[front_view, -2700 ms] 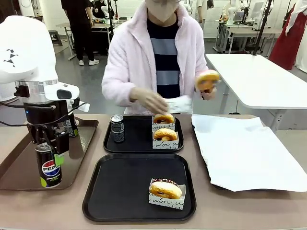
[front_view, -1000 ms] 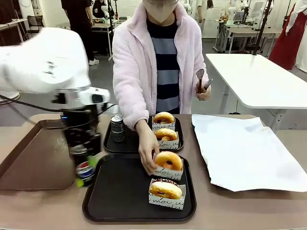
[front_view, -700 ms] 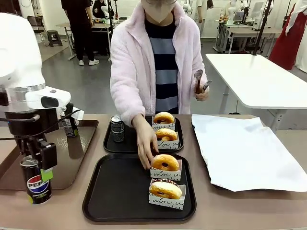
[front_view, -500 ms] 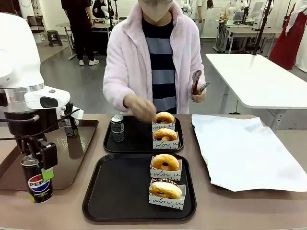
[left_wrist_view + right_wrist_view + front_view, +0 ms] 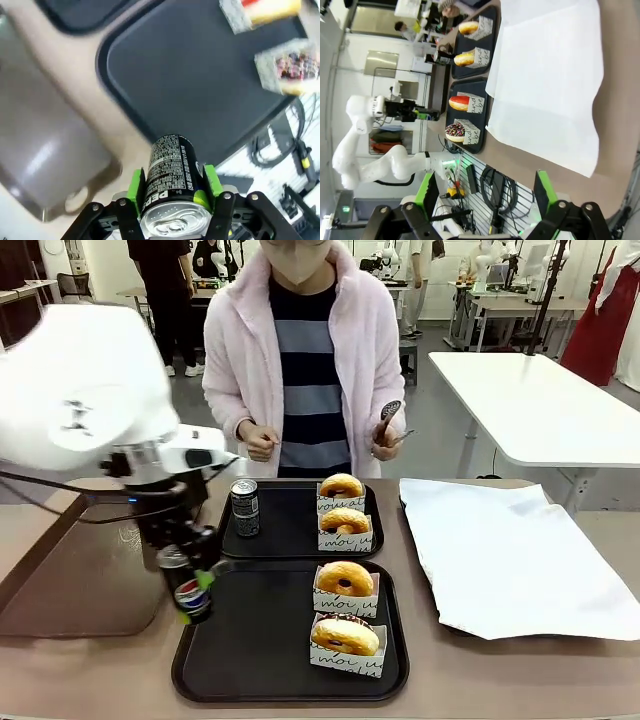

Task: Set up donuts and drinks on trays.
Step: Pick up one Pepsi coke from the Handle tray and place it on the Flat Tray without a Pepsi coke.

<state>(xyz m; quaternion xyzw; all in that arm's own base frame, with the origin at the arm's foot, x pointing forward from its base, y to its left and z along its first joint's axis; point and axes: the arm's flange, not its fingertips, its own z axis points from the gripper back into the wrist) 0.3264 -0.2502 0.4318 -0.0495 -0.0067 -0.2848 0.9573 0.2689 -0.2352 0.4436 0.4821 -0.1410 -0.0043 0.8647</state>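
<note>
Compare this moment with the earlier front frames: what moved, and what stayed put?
The left gripper, shut on the Pepsi can, has carried it from over the brown tray to the left edge of the near black tray. The person placed a second donut on that tray and withdrew the hand. The far tray's can and two donuts stayed.
</note>
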